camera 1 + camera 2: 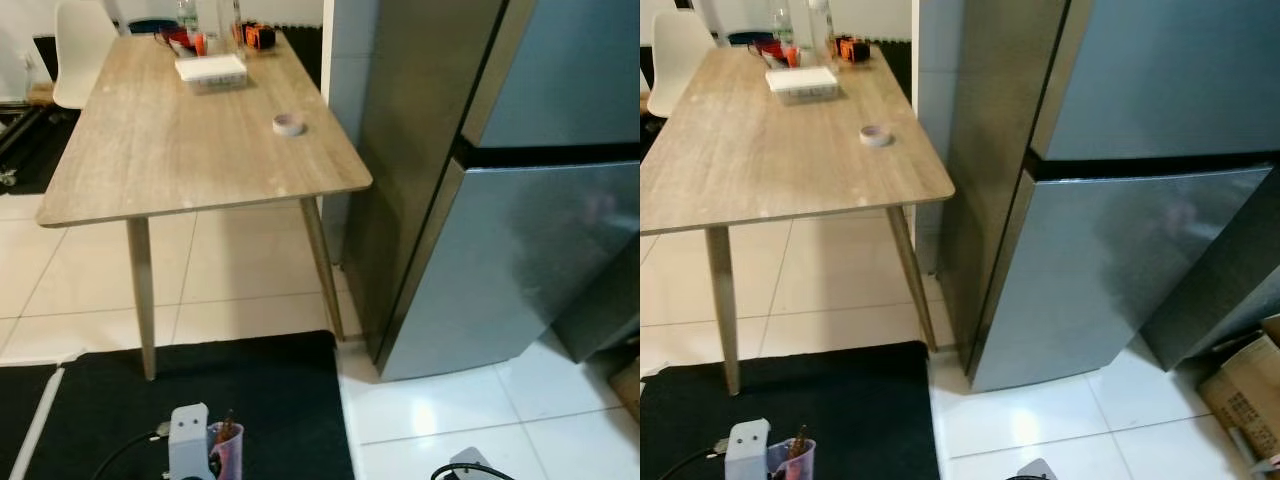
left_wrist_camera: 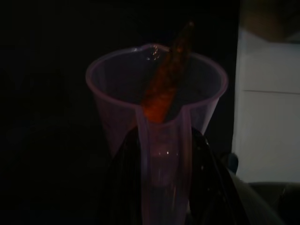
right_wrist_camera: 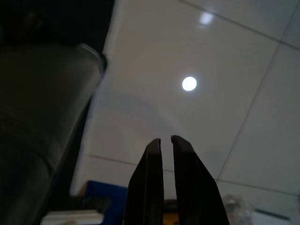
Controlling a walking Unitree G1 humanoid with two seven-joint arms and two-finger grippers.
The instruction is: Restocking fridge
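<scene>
The steel two-door fridge [image 1: 520, 200] stands on the right with both doors closed. Low at my left, my left gripper [image 2: 163, 146] is shut on the handle of a translucent purple cup [image 2: 157, 93], and an orange carrot [image 2: 166, 79] stands tilted inside it. The same cup [image 1: 227, 448] shows at the bottom of the head view, over the black mat. My right gripper [image 3: 166, 140] hangs over the white floor tiles, its fingers nearly touching with nothing between them.
A wooden table [image 1: 180, 160] stands left of the fridge, carrying a tape roll [image 1: 288, 124], a white box [image 1: 211, 69] and bottles at its far end. A white chair [image 1: 80, 45] is behind it. A black mat [image 1: 250, 390] lies underfoot, and a cardboard box [image 1: 1245, 390] sits at the right.
</scene>
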